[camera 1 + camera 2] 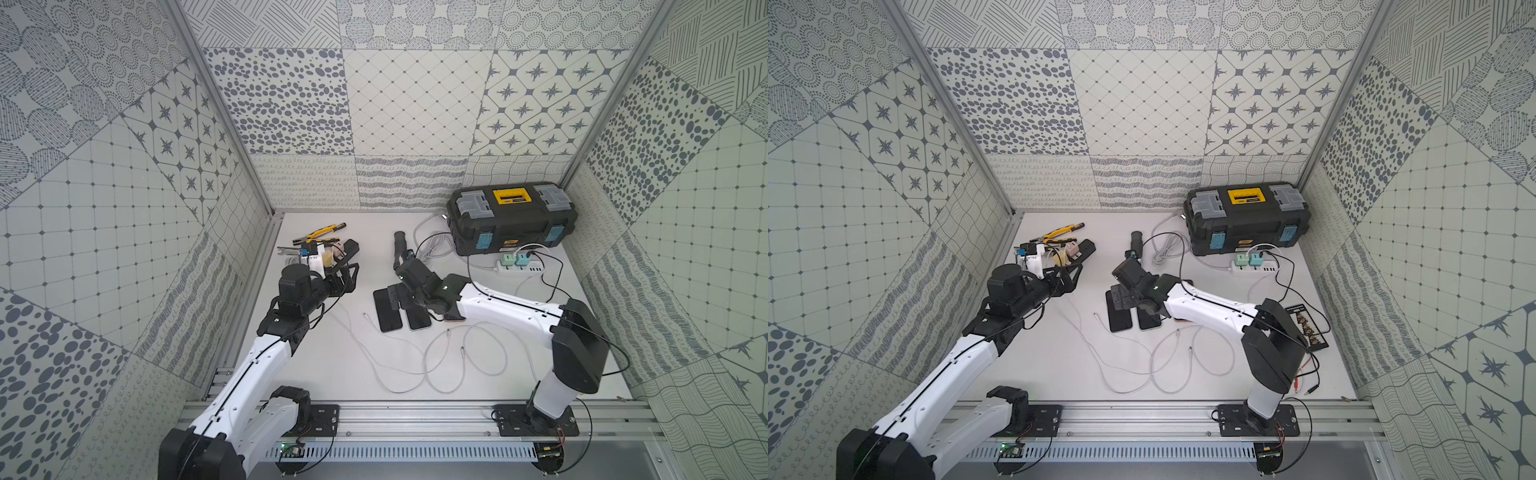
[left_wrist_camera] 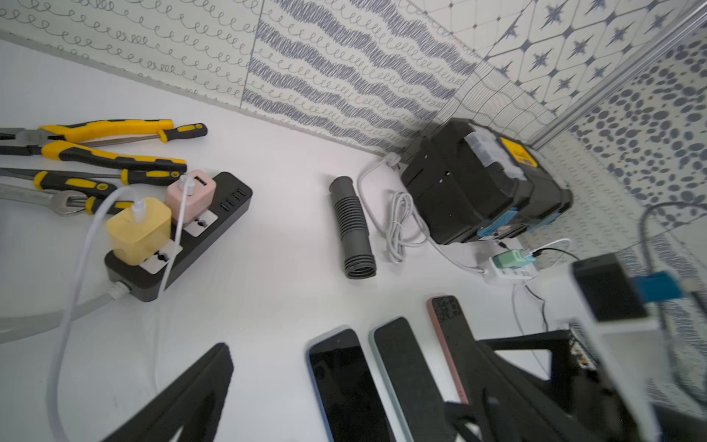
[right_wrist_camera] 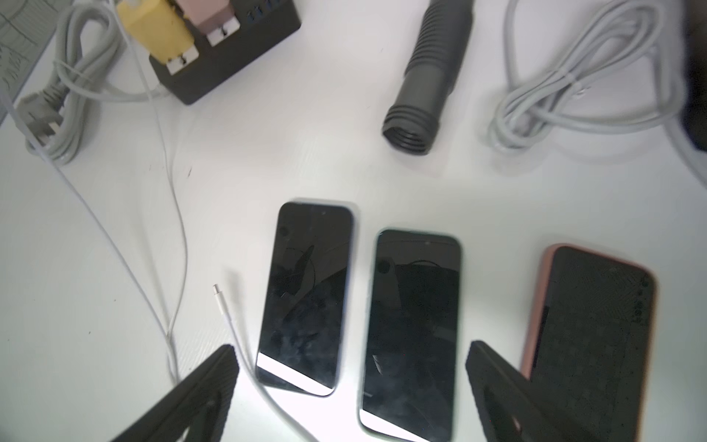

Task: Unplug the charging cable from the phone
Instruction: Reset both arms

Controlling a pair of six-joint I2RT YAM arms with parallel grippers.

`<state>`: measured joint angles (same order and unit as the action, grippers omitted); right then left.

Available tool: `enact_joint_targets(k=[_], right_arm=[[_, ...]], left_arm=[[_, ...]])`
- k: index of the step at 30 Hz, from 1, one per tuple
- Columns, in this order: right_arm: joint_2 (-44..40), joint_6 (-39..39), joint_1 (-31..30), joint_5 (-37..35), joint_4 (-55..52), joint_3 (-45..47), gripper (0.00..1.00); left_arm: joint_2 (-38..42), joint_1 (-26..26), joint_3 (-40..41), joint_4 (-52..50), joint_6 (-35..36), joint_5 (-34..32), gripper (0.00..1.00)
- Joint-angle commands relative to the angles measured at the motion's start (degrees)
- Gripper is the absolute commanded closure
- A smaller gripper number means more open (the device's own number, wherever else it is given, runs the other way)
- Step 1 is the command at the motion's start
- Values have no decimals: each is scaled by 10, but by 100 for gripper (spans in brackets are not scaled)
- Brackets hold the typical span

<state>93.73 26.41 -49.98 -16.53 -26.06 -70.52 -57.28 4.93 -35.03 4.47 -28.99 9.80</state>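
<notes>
Smooth white tabletop (image 1: 324,365), patterned walls (image 1: 415,104). Glossy flat phones (image 3: 413,325) lay lower centre, ribbed hose (image 3: 424,76) above. Left gripper (image 2: 355,352), right gripper (image 3: 352,350) gaped, empty.

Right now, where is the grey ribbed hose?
In both top views the grey ribbed hose lies mid-table toward the back wall, just beyond the row of phones, between the black power strip and the coiled white cord by the toolbox.

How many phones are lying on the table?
3, side by side: the blue-edged phone, the green-edged phone in the middle, the pink-cased phone at the other end. None seems hidden.
</notes>
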Motion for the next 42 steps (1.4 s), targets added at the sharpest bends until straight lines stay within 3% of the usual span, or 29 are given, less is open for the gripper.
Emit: enact_joint_targets(k=[1, 11, 17, 22, 25, 28, 31, 42], right_arm=[[-46, -93, 55, 12, 62, 66, 3], [-183, -246, 275, 65, 238, 244, 3], [-162, -264, 402, 72, 378, 331, 3], [-129, -245, 485, 137, 581, 422, 3], [-97, -216, 508, 174, 666, 448, 3], [-57, -236, 507, 225, 742, 468, 3], [-38, -231, 503, 206, 806, 493, 3], [-39, -218, 503, 172, 807, 494, 3]], left_arm=[[-42, -2, 35, 78, 141, -97, 1], [-187, -2, 135, 343, 283, -132, 1], [-248, -2, 123, 386, 297, -104, 2], [-300, -5, 125, 443, 292, -129, 2], [-332, -8, 135, 497, 284, -151, 2], [-329, -8, 136, 492, 268, -183, 2], [-328, -8, 127, 468, 261, -190, 2], [-334, -5, 131, 488, 274, -183, 2]])
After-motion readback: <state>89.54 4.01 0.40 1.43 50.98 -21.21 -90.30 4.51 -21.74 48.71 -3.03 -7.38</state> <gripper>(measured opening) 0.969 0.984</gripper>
